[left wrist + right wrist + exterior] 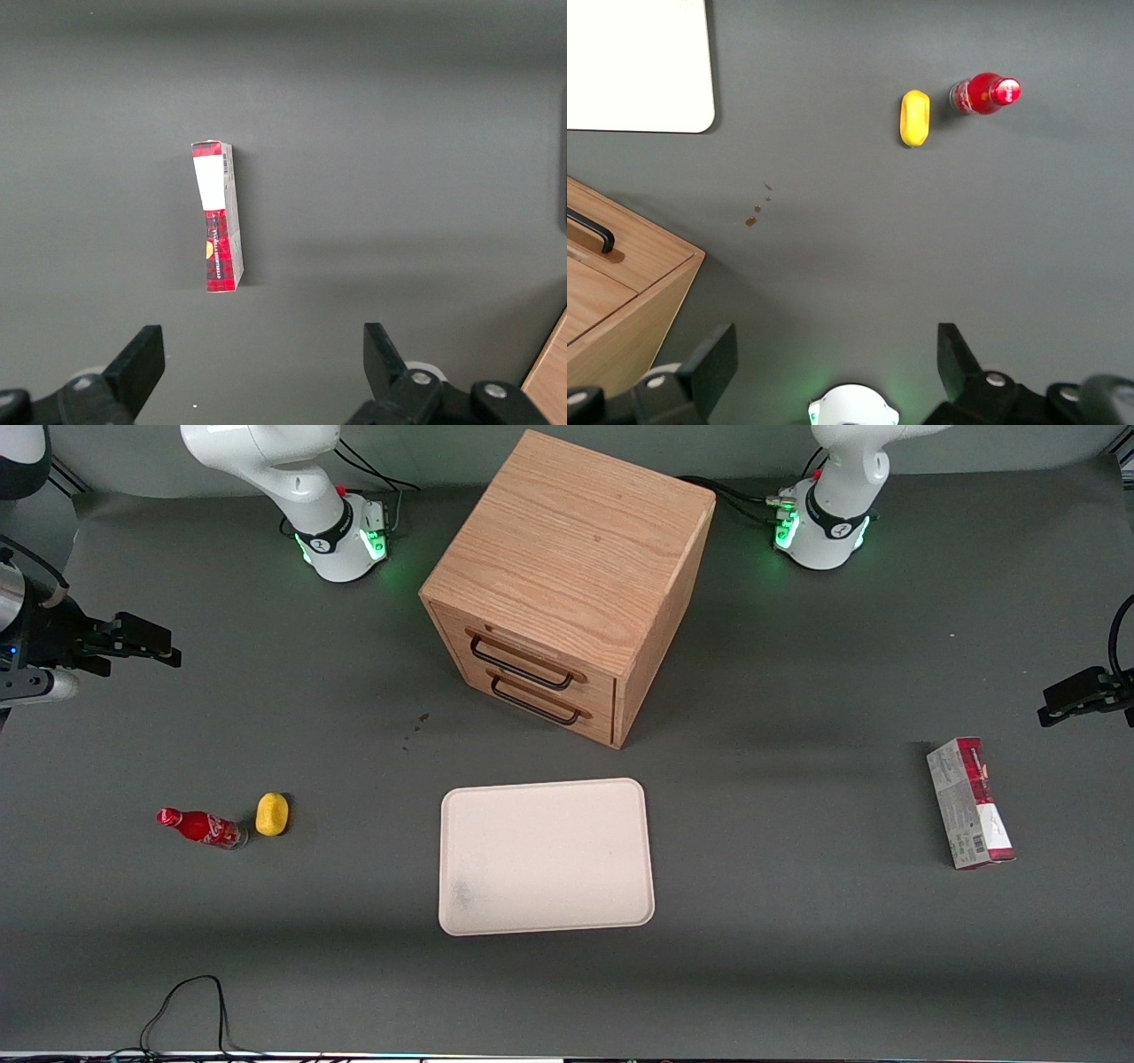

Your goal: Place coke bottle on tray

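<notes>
The coke bottle [202,828] [985,94], small and red with a red cap, is on the grey table toward the working arm's end. Its cap points away from the tray. The cream-white tray [549,850] [638,62] lies flat near the table's middle, in front of the drawer box, with nothing on it. My right gripper [164,646] [833,354] hangs open and holds nothing. It is well above the table, farther from the front camera than the bottle and apart from it.
A yellow oval lump [272,814] [914,117] lies beside the bottle, between it and the tray. A wooden drawer box [567,558] [611,283] stands farther back than the tray. A red-and-white carton [970,802] [220,221] sits toward the parked arm's end. Small stains [416,726] mark the mat.
</notes>
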Available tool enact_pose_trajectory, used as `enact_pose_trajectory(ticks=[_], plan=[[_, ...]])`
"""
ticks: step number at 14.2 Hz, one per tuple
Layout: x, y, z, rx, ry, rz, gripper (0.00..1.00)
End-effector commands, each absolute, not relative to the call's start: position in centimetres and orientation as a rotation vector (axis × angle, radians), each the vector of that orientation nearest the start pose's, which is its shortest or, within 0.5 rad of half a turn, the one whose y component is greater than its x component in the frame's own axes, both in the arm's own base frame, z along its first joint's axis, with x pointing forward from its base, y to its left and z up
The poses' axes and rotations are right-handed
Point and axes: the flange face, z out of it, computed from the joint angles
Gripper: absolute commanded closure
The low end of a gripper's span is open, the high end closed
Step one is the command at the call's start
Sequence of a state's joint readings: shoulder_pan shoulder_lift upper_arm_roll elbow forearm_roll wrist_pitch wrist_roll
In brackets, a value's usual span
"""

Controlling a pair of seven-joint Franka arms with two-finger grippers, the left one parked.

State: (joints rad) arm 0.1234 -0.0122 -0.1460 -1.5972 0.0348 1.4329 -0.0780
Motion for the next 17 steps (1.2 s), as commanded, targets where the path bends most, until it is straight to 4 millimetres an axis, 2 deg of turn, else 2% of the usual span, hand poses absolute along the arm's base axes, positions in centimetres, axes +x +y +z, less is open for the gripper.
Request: enact_pose_trajectory(ticks=[1,7,10,17], plan=[[53.5,-0.9,61.0,-3.068,-0.091,0.25,0.0],[53.2,-0.7,60.9,-3.076,-0.077,0.276,0.0],[53.2,-1.3,61.7,-3.078,-0.058,0.252,0.0],[52.7,-2.3,61.9,-3.072,-0.046,0.298,0.0]])
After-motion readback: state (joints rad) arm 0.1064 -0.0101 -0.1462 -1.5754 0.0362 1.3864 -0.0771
